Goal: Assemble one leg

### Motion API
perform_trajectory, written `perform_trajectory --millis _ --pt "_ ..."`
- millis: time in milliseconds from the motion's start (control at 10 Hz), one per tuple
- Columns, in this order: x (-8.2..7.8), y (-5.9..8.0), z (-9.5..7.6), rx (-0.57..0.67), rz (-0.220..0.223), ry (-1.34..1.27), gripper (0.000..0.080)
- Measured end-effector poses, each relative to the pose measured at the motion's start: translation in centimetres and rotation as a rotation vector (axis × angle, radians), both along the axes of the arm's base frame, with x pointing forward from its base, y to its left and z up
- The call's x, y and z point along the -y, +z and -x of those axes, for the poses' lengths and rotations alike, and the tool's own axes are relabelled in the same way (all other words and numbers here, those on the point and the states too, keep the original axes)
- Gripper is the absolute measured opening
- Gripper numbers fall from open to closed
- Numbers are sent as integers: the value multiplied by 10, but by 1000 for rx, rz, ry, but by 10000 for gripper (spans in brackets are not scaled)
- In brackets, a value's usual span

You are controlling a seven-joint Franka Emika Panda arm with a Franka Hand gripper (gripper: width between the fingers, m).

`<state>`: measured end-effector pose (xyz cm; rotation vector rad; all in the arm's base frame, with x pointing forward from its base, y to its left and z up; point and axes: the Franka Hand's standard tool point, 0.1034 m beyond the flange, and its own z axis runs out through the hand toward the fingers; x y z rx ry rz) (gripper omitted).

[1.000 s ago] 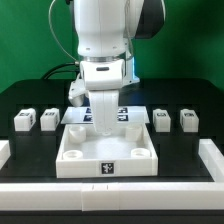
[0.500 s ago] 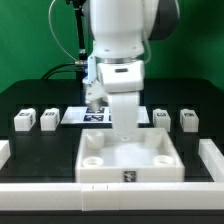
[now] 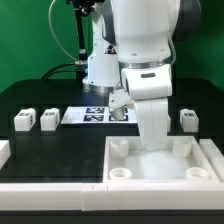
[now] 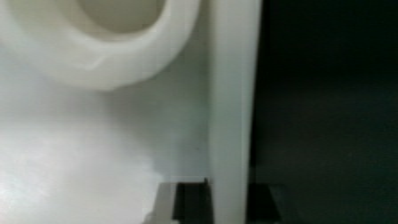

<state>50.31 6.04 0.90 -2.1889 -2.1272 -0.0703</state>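
Note:
The large white tray-like tabletop (image 3: 160, 172) lies at the exterior view's right, its round corner sockets facing up. My gripper (image 3: 151, 141) comes down on its far wall and is shut on it. In the wrist view the gripper (image 4: 231, 206) has the thin white wall (image 4: 233, 100) between its dark fingers (image 4: 194, 205), with one round socket (image 4: 111, 40) beside it. Two small white legs (image 3: 24, 121) (image 3: 48, 120) with tags stand at the left. One leg (image 3: 187, 119) stands at the right. A fourth leg is hidden behind the arm.
The marker board (image 3: 92, 115) lies flat at the back middle. A low white rail (image 3: 50, 187) runs along the front, with a short piece at the left (image 3: 4, 152) and another at the right (image 3: 213, 151) next to the tabletop. Cables hang behind the arm.
The gripper has slid the tabletop from the middle to the exterior view's right, up near the right rail. The legs have not moved.

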Motion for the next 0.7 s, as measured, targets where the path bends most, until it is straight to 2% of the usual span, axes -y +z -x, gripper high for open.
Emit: perform_trajectory --millis 100,600,700 --pt "-7 0 0 -9 -1 -5 60" --pt "-7 -1 0 -1 -5 9 65" --pt "-6 -1 0 -1 -5 8 276"
